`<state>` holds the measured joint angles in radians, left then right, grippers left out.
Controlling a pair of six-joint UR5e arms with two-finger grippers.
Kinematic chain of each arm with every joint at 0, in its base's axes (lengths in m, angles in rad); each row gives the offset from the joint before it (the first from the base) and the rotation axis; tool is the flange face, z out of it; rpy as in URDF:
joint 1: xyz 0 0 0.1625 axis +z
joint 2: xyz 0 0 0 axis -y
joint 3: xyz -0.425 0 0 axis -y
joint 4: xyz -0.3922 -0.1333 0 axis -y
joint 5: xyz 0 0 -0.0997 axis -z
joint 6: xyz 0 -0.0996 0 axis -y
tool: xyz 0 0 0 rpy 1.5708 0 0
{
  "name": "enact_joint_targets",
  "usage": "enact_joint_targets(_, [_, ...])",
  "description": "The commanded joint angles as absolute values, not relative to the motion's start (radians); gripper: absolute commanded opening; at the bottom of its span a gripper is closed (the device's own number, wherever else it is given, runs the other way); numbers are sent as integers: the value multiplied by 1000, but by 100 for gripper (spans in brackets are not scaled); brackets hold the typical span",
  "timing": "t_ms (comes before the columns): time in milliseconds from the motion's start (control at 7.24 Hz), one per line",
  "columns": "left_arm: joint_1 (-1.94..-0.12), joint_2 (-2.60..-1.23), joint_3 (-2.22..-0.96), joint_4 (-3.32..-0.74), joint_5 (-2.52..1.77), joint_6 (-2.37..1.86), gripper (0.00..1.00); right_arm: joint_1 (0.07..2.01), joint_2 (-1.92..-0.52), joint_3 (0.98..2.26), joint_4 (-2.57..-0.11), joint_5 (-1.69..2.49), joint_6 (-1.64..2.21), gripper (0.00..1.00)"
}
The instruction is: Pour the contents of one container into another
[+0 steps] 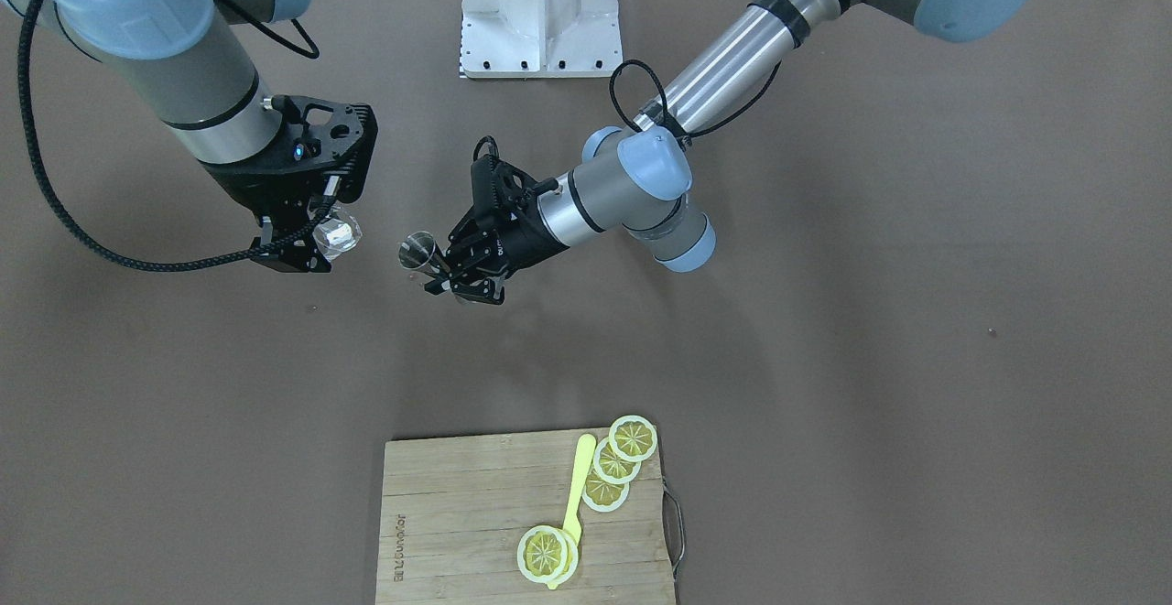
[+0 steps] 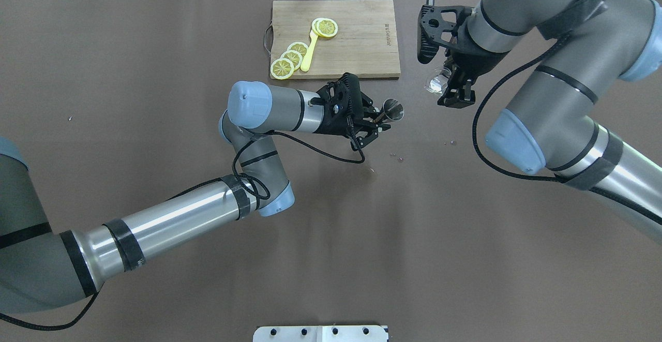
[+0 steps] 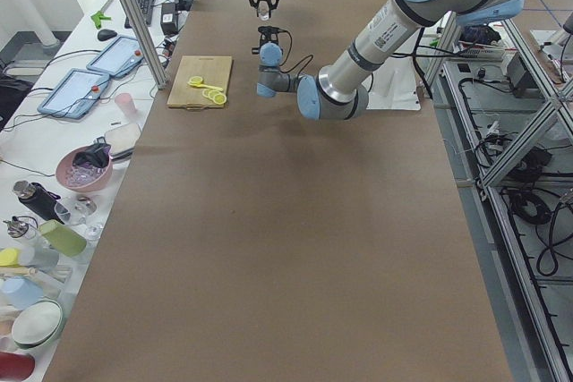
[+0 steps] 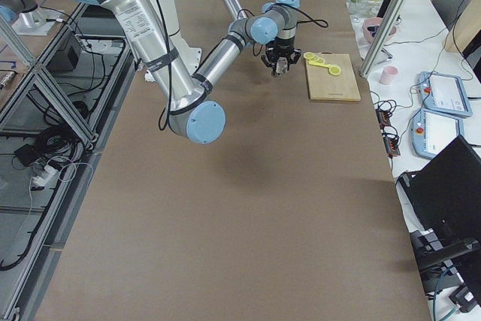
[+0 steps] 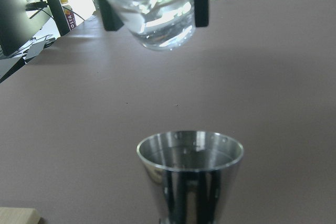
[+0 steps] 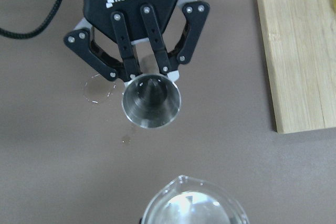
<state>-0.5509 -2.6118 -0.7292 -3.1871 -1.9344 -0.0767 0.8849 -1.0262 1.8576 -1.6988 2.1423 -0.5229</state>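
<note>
My left gripper (image 2: 381, 119) is shut on the waist of the steel jigger (image 2: 391, 110), held upright above the table with its open mouth up. The right wrist view looks down into the jigger (image 6: 151, 100), gripped between the left fingers (image 6: 130, 69). My right gripper (image 2: 449, 86) is shut on the small clear glass (image 2: 437, 80), which is tilted. The glass (image 5: 157, 14) hangs higher than the jigger (image 5: 190, 171) and a short way beyond it, not touching. The glass holds clear liquid; whether the jigger holds any I cannot tell.
A wooden cutting board (image 2: 362, 36) with lemon slices (image 2: 289, 60) and a yellow spoon (image 2: 309, 52) lies just past the grippers. Small wet spots (image 2: 395, 157) mark the brown table under the jigger. The robot's white base (image 1: 540, 15) is at the near edge.
</note>
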Motion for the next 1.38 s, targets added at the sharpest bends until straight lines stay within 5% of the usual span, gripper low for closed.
enact_joint_targets(0, [-554,-2605,-750,-3189,-1933,-77,0,967,-1142,1876,-1568,2212,-488,0])
enact_joint_targets(552, [-557,-2521,-854,-3189,-1911,-78,0,1063,-1444,1798,-1006,2247,-213,0])
enact_joint_targets(1242, [-568,-2289,-1095,-3195,-1888,-98,0,1150,-1600,1449,-235,2182,12,0])
